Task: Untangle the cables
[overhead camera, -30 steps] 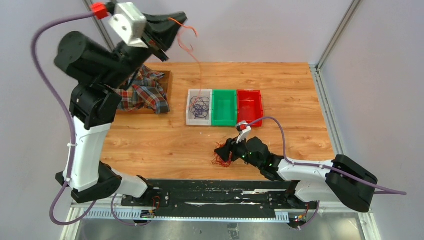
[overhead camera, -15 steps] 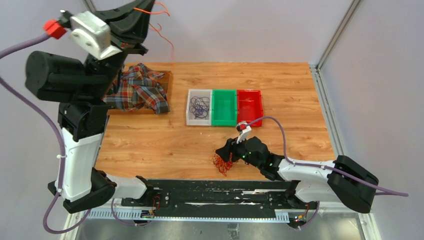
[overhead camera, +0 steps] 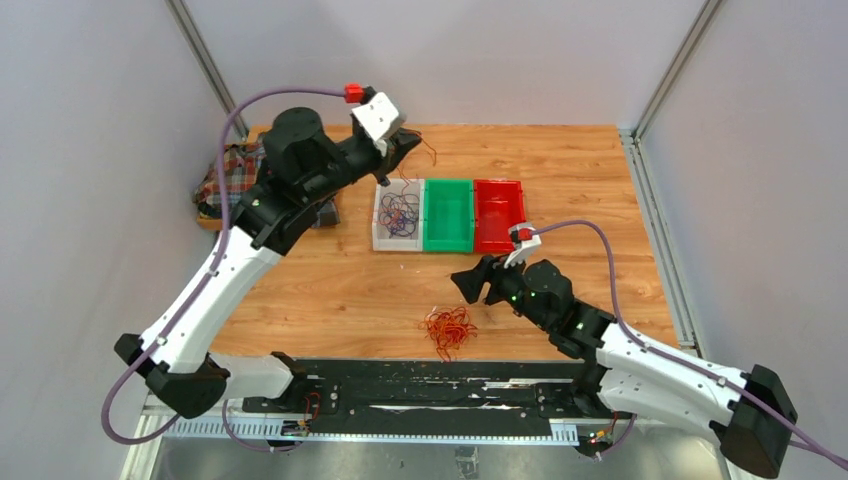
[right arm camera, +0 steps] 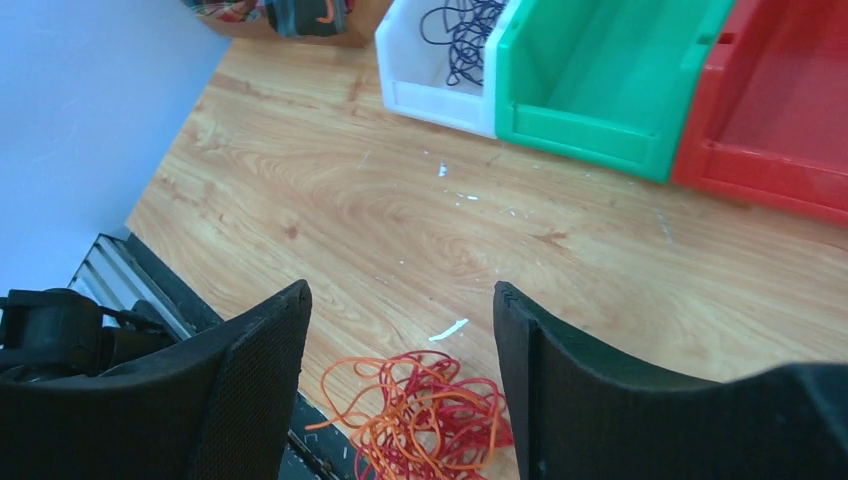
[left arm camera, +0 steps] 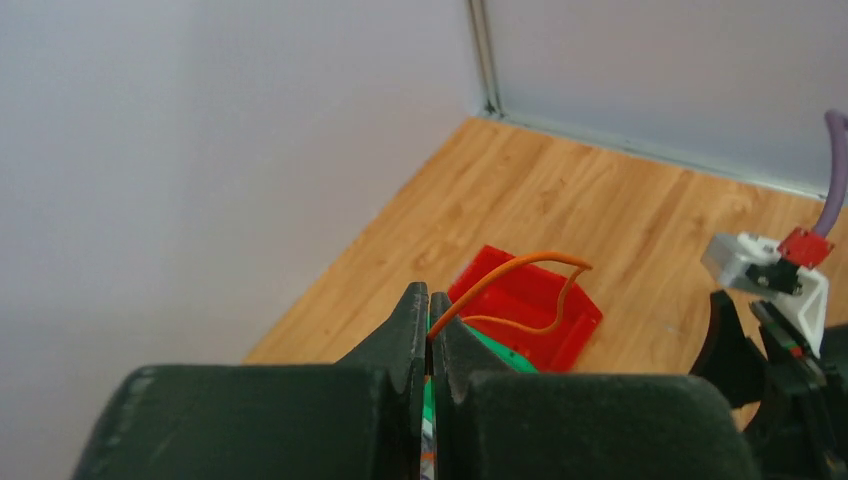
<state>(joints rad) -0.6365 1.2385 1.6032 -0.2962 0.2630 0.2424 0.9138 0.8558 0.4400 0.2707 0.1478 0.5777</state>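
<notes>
The left end effector [overhead camera: 408, 146], pinching one orange cable [left arm camera: 520, 285], has swung down toward the white bin [overhead camera: 378, 215]. The open right end effector [right arm camera: 400, 300] has lifted off the red-orange clump [overhead camera: 448, 328], so one strand looks freed.

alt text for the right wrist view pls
The open right tool frames a loose clump of orange and red cables lying on a wooden table. Beyond it stand a white bin holding purple cables, a green bin and a red bin, side by side.
</notes>
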